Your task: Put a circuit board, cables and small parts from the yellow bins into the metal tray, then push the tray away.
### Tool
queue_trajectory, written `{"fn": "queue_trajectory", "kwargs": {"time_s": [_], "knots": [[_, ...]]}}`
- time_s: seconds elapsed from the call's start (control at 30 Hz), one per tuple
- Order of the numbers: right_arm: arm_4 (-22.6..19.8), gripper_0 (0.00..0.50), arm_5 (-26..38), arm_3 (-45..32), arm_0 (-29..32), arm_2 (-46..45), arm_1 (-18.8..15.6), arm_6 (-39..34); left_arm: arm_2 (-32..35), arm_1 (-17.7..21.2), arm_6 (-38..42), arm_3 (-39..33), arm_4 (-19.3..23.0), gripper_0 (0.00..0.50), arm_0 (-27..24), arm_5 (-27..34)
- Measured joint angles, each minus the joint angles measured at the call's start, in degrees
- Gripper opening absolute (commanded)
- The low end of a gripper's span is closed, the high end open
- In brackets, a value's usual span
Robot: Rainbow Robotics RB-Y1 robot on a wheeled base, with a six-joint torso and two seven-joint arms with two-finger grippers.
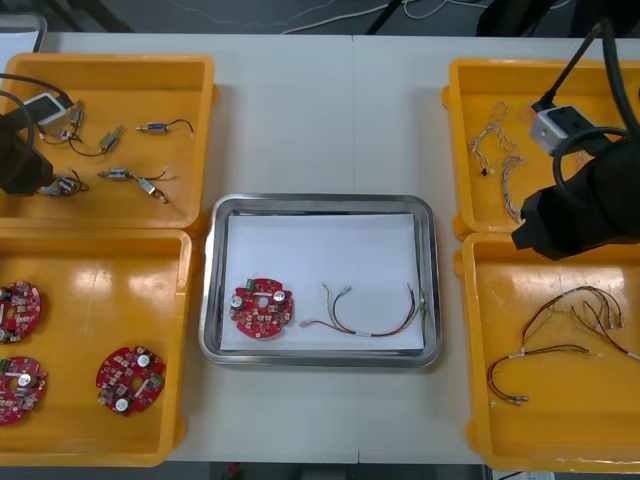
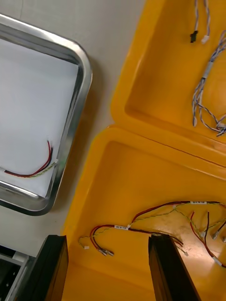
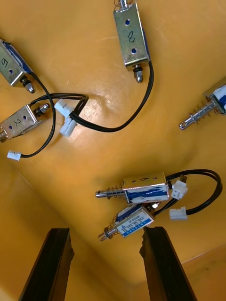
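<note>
down near a yellow bin (image 3: pixel 28 207) wall, left fingers (image 3: pixel 52 263) stand apart.

I view the bench (image 1: pixel 330 110) steeply from above; wrist cameras sit close over yellow bins (image 3: pixel 179 61), the right sharing the metal tray (image 2: pixel 80 108).

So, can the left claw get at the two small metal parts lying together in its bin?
Probably yes. The left claw is open above the yellow bin, and the two small metal parts lie just ahead of it with nothing covering them.
</note>
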Motion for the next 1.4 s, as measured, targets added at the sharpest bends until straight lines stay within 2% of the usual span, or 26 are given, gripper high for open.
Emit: {"fn": "queue_trajectory", "kwargs": {"time_s": [0.33, 0.6, 0.87, 1.1, 1.4], "knots": [[1.27, 0.500, 0.04, 2.10, 6.93, -10.92, -0.15, -0.76, 0.00, 0.00, -0.05, -1.24, 2.23, 0.429, 1.66, -0.08], [4.66, 0.500, 0.04, 4.78, 7.41, -11.42, -0.42, -0.76, 0.00, 0.02, -0.41, -1.58, 4.43, 0.430, 2.88, -0.09], [5.78, 0.500, 0.04, 5.21, 7.41, -11.42, -0.76, -0.76, 0.00, 0.28, -0.48, -1.56, 6.19, 0.431, 3.05, -0.09], [7.03, 0.500, 0.04, 5.69, 7.41, -11.42, -1.29, -0.76, 0.00, 0.90, -1.17, 0.06, 9.77, 0.431, 3.11, -0.27], [8.09, 0.500, -1.44, 9.36, 7.41, -11.42, -1.48, -0.74, 0.14, 2.06, -12.60, 2.74, 10.90, 0.426, 3.13, -0.37]]}}
